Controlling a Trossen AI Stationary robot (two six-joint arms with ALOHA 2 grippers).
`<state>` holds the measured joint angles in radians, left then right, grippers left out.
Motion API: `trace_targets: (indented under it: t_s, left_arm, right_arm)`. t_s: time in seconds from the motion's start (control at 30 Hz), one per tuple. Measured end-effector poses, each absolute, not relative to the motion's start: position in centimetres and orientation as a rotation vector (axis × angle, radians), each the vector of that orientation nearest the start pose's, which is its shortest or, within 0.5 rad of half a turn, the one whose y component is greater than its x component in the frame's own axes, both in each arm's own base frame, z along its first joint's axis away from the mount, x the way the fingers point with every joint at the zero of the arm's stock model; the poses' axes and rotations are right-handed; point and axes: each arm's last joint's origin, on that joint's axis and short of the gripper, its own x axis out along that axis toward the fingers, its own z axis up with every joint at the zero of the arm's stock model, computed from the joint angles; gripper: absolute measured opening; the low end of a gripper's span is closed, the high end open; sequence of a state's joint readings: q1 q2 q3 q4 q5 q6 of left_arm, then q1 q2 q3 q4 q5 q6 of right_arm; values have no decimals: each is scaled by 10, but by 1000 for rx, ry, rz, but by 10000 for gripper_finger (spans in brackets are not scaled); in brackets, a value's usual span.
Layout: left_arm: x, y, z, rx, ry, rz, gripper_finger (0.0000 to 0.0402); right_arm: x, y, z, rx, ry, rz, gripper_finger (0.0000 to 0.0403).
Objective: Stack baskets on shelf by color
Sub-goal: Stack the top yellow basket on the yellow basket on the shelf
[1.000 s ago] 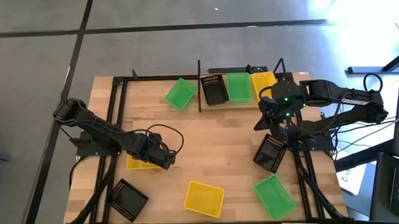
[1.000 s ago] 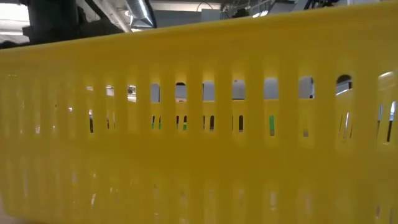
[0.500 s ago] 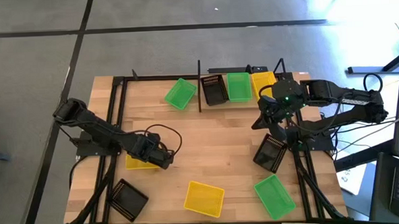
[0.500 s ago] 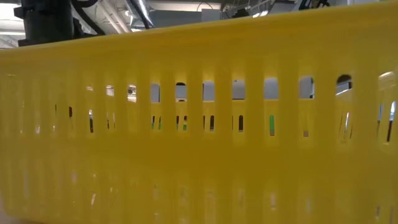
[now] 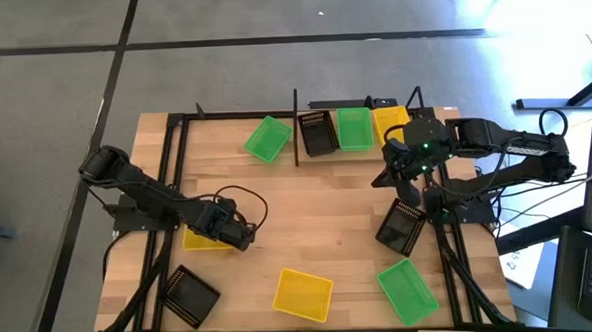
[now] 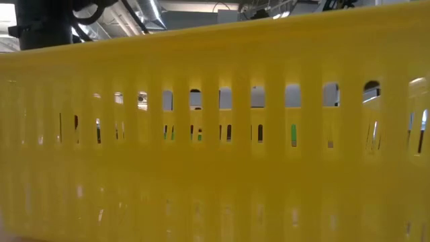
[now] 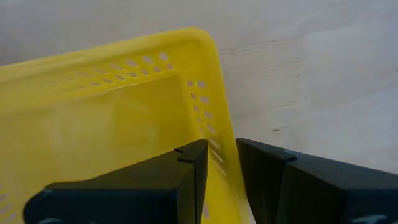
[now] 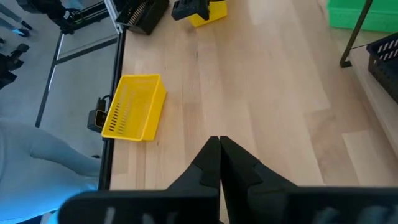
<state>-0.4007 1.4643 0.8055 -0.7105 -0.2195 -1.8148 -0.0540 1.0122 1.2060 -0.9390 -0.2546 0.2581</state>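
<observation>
A yellow basket (image 5: 204,240) (image 7: 112,112) rests flat on the table at the left. My left gripper (image 5: 241,236) (image 7: 222,163) is open, pointing down over that basket's right-hand side wall with one finger inside and one outside. My right gripper (image 5: 407,186) (image 8: 219,143) is shut and hangs above the table's right side, touching nothing. The shelf (image 5: 305,151) at the far edge carries a black basket (image 5: 318,133), a green basket (image 5: 354,126) and a yellow basket (image 5: 389,120). Another green basket (image 5: 267,137) lies askew to their left. My left gripper comes from above, pointing steeply down, with its fingers (image 7: 186,171) standing either side of the yellow basket's side wall (image 7: 214,124) near a corner. Whether the fingers touch the wall, I cannot tell. The basket lies flat on the table.
Loose on the table are a black basket (image 5: 189,294) at the near left, a yellow basket (image 5: 303,293) (image 8: 132,107) at the near edge, a green basket (image 5: 408,288) at the near right and a black basket (image 5: 401,224) under the right arm. A yellow basket wall (image 6: 215,134) fills the low view.
My left gripper has come down over the yellow basket's side wall, its fingers staying as wide apart as before. The basket has shifted slightly to the left.
</observation>
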Motion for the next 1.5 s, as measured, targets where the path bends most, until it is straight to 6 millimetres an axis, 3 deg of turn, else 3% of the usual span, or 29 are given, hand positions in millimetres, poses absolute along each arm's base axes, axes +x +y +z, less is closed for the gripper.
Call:
trace_targets:
  t_s: [0.5,0.7,0.83,0.97,1.23,1.5]
  left_arm:
    - [230,-88,155,-1042,1024,978,57]
    - [237,-89,154,-1020,1023,902,20]
    - [250,-89,169,-960,1019,798,4]
    - [271,-86,196,-850,994,635,0]
    - [302,-67,244,-574,942,366,0]
    - [333,-62,256,-219,980,62,0]
  right_arm:
    - [179,-2,368,374,761,88,0]
    - [180,-4,369,337,749,52,0]
    - [180,-4,369,312,747,54,0]
    - [180,-4,369,307,747,56,0]
    - [180,-5,369,300,740,33,0]
    - [184,-7,373,271,680,-31,0]
